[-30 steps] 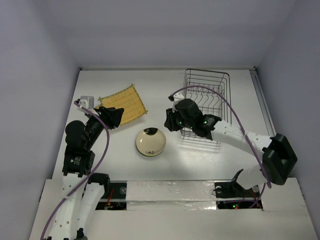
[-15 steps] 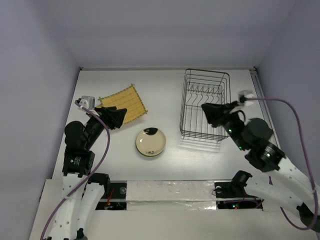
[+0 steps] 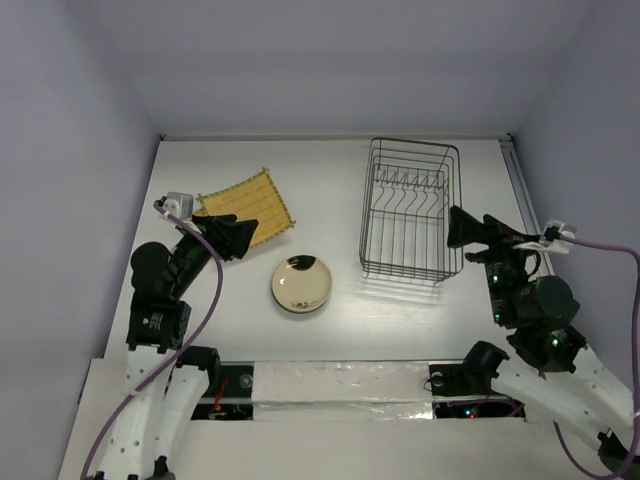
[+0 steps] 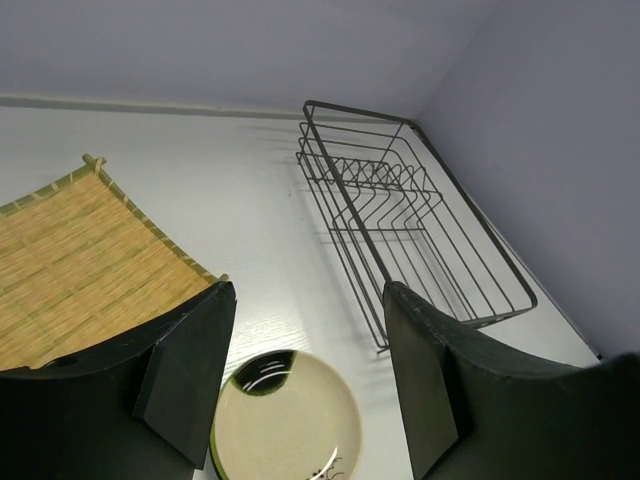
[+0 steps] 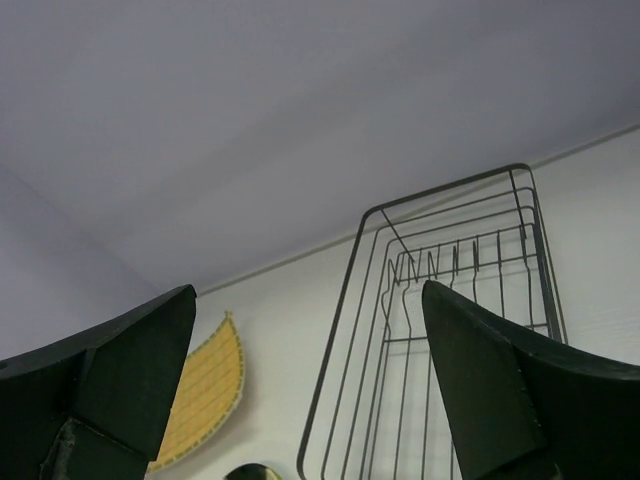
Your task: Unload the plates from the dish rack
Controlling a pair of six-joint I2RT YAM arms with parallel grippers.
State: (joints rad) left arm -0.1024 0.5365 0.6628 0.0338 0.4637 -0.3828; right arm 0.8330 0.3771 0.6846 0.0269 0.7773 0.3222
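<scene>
Count one rectangular dark-wire dish rack [image 3: 410, 215], standing flat on right half of white table [image 3: 330, 170], well apart from everything else. Long axis runs away from arm bases toward back wall. Row of upright tines [image 3: 408, 182] set across the short width in far half, pointing straight up; too fine to count reliably. Count one small round cream plate [image 3: 302, 286], out of the rack, lying flat and face up on table left of rack's near end. Dark smear at its far rim, small dark marks at near rim, too small to read. Thin lime-green edge along its left rim in left wrist view; cannot tell whether a second plate sits under it. Count one square yellow bamboo mat [image 3: 250, 210], turned diagonal, far-left of plate. Left gripper [image 3: 235, 237] spread wide, holding nothing, hovering at mat's near edge. Right gripper [image 3: 458, 226] spread wide, holding nothing, just right of rack's near right corner.
</scene>
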